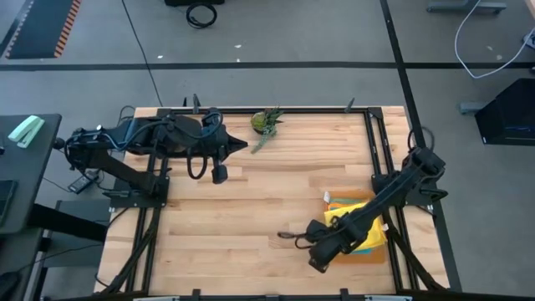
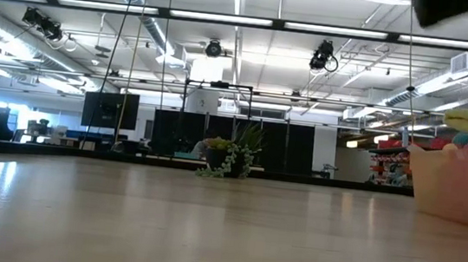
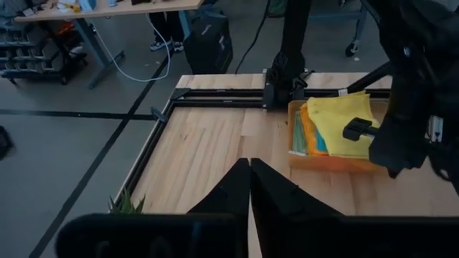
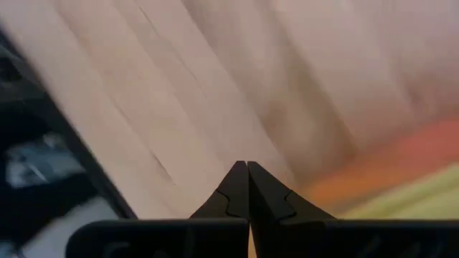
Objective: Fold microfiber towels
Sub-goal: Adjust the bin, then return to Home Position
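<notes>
Lying stacked in orange tray (image 3: 326, 159), microfiber towels (image 3: 343, 122); both grippers closed, empty.

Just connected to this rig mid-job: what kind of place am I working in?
Likely a robotics lab in a large industrial hall: a wooden table with a black frame, a bare concrete floor, and ceiling strip lights over distant workbenches.

microfiber towels (image 1: 365, 227) partly hidden under the right arm, stack cut off in low view
</notes>
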You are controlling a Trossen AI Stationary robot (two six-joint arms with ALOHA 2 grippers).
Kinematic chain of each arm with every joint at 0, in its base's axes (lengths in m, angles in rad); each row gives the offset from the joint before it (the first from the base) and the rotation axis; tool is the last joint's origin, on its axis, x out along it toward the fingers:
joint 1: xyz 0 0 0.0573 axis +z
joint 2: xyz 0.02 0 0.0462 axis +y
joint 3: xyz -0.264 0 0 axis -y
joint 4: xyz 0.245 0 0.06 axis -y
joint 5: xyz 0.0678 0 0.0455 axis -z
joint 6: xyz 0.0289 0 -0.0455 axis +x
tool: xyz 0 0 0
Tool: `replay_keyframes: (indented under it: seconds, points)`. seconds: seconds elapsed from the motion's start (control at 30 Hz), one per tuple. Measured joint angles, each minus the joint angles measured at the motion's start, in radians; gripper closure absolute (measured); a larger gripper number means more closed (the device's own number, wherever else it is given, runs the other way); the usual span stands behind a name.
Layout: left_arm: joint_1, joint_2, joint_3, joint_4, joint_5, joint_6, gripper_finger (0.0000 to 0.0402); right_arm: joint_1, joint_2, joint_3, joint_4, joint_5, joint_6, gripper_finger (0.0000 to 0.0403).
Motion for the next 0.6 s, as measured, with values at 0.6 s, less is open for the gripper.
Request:
replay_keyframes:
  seconds: [0.6]
  points:
    - [0.101,-0.299,-0.461,0.393,0.110,-0.064,0.0395,-0.457,-0.507,-0.116,0.548,0.221,-0.865,0.0396]
